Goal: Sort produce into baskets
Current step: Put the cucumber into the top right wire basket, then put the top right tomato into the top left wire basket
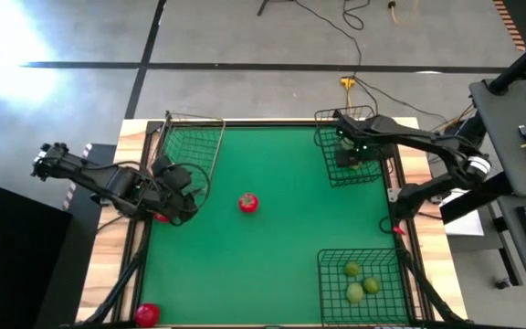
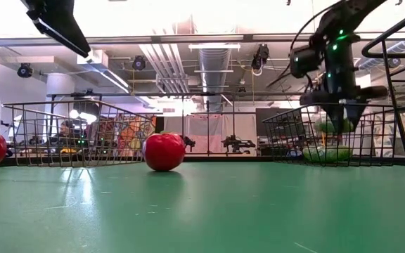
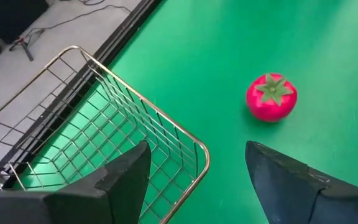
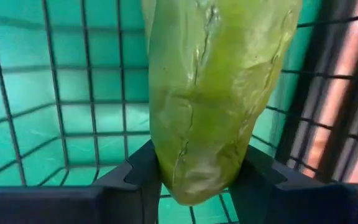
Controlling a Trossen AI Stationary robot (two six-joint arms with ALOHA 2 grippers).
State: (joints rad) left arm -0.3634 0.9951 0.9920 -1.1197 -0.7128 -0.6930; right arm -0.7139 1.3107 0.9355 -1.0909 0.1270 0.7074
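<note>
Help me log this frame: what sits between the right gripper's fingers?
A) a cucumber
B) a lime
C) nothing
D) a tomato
A: the right wrist view shows a long green cucumber clamped between the right gripper fingers, inside the basket.

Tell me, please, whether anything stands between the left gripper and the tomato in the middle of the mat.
Nothing visible does. The left gripper is open, with the tomato ahead of it on bare green mat. The wire basket stands to one side of that path, not across it.
</note>
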